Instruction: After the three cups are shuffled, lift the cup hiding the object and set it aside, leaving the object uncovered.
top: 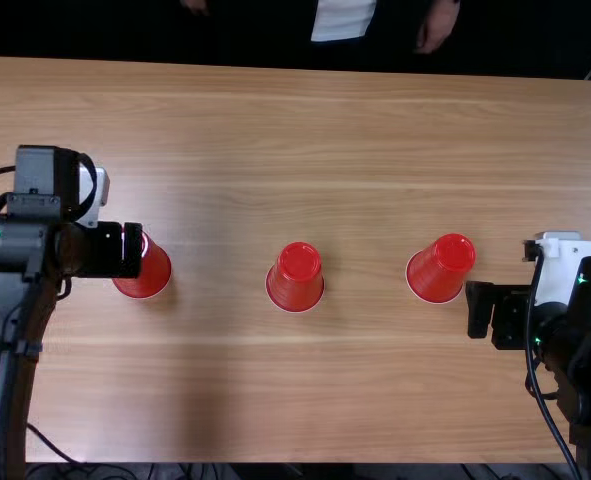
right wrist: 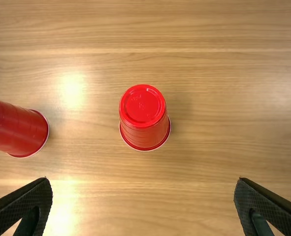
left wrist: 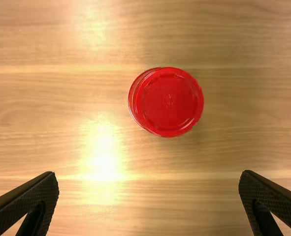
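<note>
The light wooden table point(top: 295, 130) bears three red cups, all upside down in one row, with the middle cup point(top: 296, 275) as the marker. Two black arms flank it. The left arm point(top: 15, 260) comes in well to the left of the middle cup, the right arm point(top: 575, 320) well to its right. The left gripper point(left wrist: 146, 176) hangs over the left cup point(left wrist: 166, 102), fingers spread wide, gripping nothing. The right gripper point(right wrist: 141, 182) sits just beyond the right cup point(right wrist: 144, 118), on its side away from the middle cup, fingers likewise spread wide. Each cup base carries a faint moulded mark, too small to read. Which cup hides the object cannot be told.
</note>
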Robot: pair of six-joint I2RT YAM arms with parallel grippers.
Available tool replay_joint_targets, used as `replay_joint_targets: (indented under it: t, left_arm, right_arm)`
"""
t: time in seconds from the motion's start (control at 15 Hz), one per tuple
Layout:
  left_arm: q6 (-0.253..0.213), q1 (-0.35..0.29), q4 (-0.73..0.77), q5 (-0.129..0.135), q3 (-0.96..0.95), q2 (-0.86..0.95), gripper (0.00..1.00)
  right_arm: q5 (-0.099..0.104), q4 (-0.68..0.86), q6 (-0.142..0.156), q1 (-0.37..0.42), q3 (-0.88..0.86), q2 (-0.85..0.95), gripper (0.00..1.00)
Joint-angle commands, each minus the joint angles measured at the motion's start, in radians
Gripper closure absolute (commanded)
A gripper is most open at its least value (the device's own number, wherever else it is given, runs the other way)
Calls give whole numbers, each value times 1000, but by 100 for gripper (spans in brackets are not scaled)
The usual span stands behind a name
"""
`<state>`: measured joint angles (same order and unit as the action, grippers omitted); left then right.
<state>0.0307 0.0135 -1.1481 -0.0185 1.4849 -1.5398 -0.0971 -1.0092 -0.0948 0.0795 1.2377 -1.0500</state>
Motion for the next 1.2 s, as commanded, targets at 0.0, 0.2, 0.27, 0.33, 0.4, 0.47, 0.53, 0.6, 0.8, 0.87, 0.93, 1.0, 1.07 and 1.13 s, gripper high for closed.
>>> replay_joint_targets:
  t: [0.0, 0.2, 0.27, 0.33, 0.4, 0.47, 0.53, 0.6, 0.8, 0.87, 0.93, 1.0, 1.07, 1.13]
  left_arm:
    - [6, 17, 12, 4, 32, -56, 0]
    - [10, 31, 62, 6, 32, -125, 0]
    - [10, 40, 69, 6, 34, -149, 0]
    - [10, 48, 69, 6, 34, -175, 0]
    - [8, 48, 71, 6, 35, -195, 0]
    - [10, 49, 73, 6, 37, -214, 0]
    - [10, 49, 82, 6, 49, -237, 0]
    - [12, 49, 86, 6, 57, -260, 0]
    - [23, 52, 84, 6, 66, -309, 0]
    - [23, 62, 82, 6, 67, -321, 0]
    - [23, 65, 84, 6, 67, -325, 0]
    - [23, 66, 84, 6, 69, -327, 0]
    - [23, 66, 84, 4, 69, -330, 13]
    - [23, 69, 84, 4, 71, -344, 25]
  right_arm:
    - [-4, 3, 3, 6, 14, -2, 0]
    - [-4, 5, 6, 8, -4, -2, 0]
    - [-2, 5, 6, 8, -14, -4, 0]
    - [-2, 5, 8, 8, -20, -4, 0]
    - [-2, 5, 8, 8, -23, -4, 0]
    - [-2, 5, 10, 9, -29, -4, 0]
    - [-2, 5, 10, 9, -34, -4, 0]
    - [-2, 5, 10, 9, -40, -2, 0]
    - [0, 5, 10, 11, -41, -2, 0]
    - [0, 5, 10, 11, -41, -4, 0]
    - [0, 5, 10, 11, -41, -4, 0]
    - [0, 5, 10, 11, -41, -4, 0]
    - [0, 5, 10, 11, -41, -4, 0]
    - [0, 5, 10, 11, -41, -4, 0]
